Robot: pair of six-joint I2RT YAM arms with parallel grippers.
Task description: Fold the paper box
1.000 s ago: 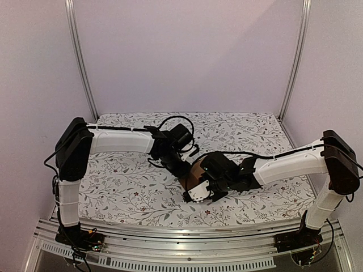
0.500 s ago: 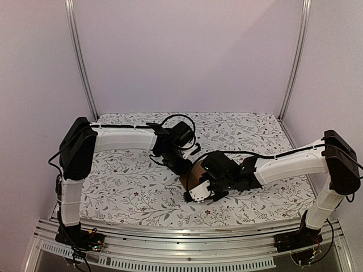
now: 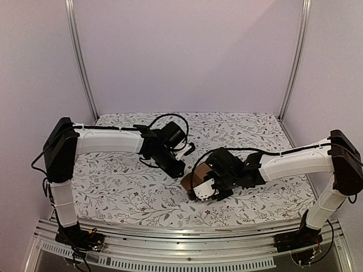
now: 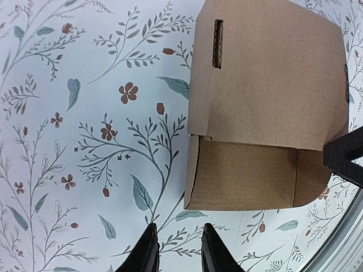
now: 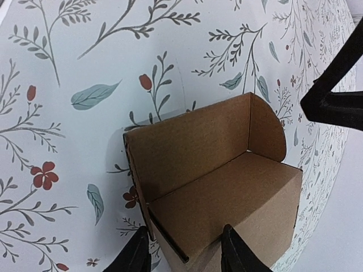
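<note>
Got the paper box (image 3: 194, 173) sitting on the flower-print counter (image 3: 125, 187), roughly mid-counter and a touch right of centre, squeezed in between the two arms. Plain brown cardboard, partly folded up into a little open carton. In the right wrist view, shows a flat panel closest to the camera, an upright wall behind that, and a rounded flap standing at one end of the wall. In the left wrist view, shows a big flat panel with a narrow slot cut near one corner, plus a second panel bent off it along a crease.

Right hand (image 3: 201, 191) reaches in from the right and sits over the near-right part of the box. Not clamped onto it: fingers (image 5: 136, 255) part open around the cardboard, one on either side of the box's closest corner.

Left hand (image 3: 177, 169) reaches in from the far left and hangs just beside the box's left side. Parted a little and gripping nothing: two black fingertips (image 4: 148, 252) with only floral cloth in the gap, box edge just beyond them and apart from both tips. Can't tell from the top view whether touching the cardboard anywhere, too much black arm stacked up there.
</note>
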